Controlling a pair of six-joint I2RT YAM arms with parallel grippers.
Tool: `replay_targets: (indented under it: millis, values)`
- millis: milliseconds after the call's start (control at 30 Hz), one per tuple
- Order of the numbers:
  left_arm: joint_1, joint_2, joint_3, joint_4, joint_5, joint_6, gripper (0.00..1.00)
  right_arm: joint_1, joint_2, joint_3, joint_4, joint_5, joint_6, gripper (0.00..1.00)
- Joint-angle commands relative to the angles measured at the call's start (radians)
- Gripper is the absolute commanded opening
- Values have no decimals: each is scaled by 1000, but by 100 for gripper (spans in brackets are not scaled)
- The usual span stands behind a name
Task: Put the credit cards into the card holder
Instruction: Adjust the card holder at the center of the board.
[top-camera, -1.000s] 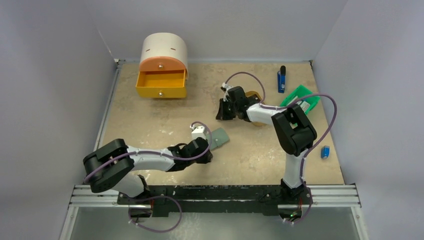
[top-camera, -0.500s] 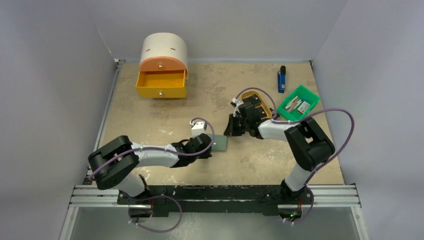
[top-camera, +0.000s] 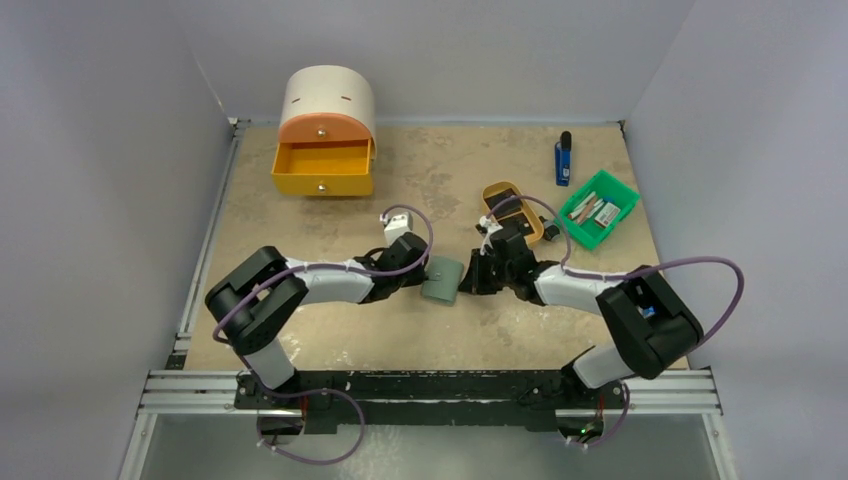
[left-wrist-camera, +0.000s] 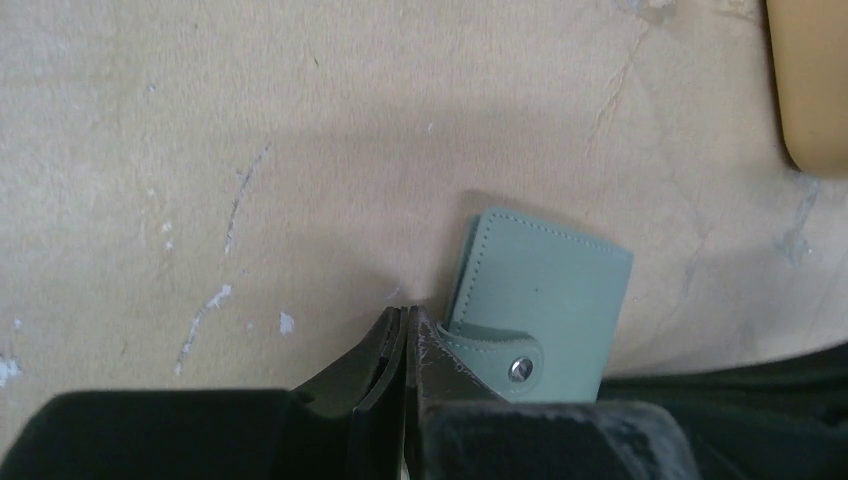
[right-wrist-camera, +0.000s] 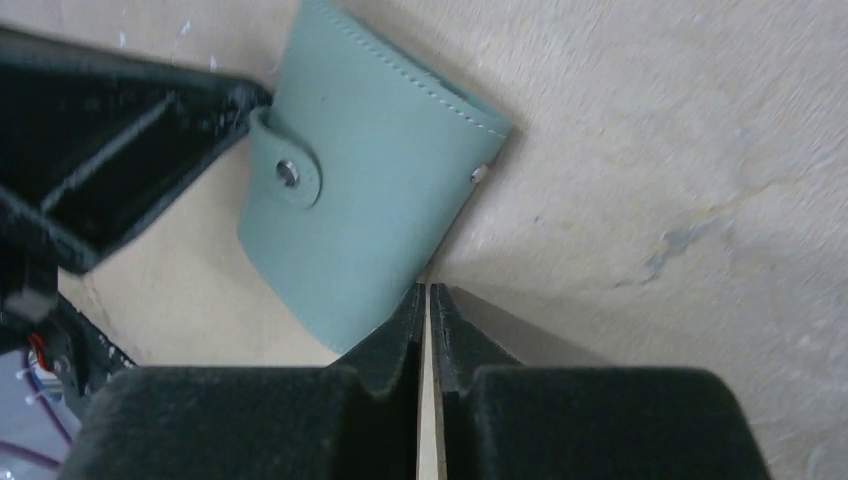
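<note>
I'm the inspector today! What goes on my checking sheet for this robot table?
Surface: beige table, scuffed with pale marks.
Job's things: grey-green card holder, folded shut, between both grippers; credit cards not plainly seen.
Clutter: orange drawer box, drawer open; blue stapler; green bin holding small items; tan tray.
Grippers: left gripper shut at the holder's tab side; right gripper shut at its opposite edge.
Cables: purple cables loop over both arms; no snag seen.
Surroundings: grey walls; nothing else seen.
</note>
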Motion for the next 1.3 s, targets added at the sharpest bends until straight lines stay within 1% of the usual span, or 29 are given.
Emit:
replay_targets:
  millis: [0,100,167,267,333,367,500,633,867,1067,1100,1200,1267]
  values:
    - [27,7,58,-40,12,51,0,16,-97,2,-91,55,3,8]
    - [30,-35,62,-96,-25,66,0,17,-179,32,-183,134,-20,16]
    - [30,-82,39,-128,-35,65,0,16,-203,58,-215,153,-24,24]
    - [30,-160,-19,-128,-49,44,0,16,-175,100,-235,103,-18,34]
    - [30,-204,-57,-117,-44,26,0,17,-134,123,-223,86,-2,37]
    - [30,-221,-78,-83,-31,18,0,16,-111,131,-210,76,4,39]
    - [29,-270,-163,16,27,-18,0,15,-29,162,-152,19,41,43]
    - [30,-277,-207,48,54,-38,0,15,31,205,-150,12,64,45]
    - [30,-295,-267,98,71,-63,0,15,110,268,-194,26,1,41]
    - [30,-334,-247,72,50,-36,0,15,99,250,-210,44,-14,42]
    - [30,-341,-232,60,35,-23,2,15,84,244,-219,59,-18,43]
    - [44,-344,-142,7,2,20,18,15,-7,201,-214,128,-32,46]
    - [63,-328,-65,-23,-10,56,26,16,-88,161,-213,150,-31,48]
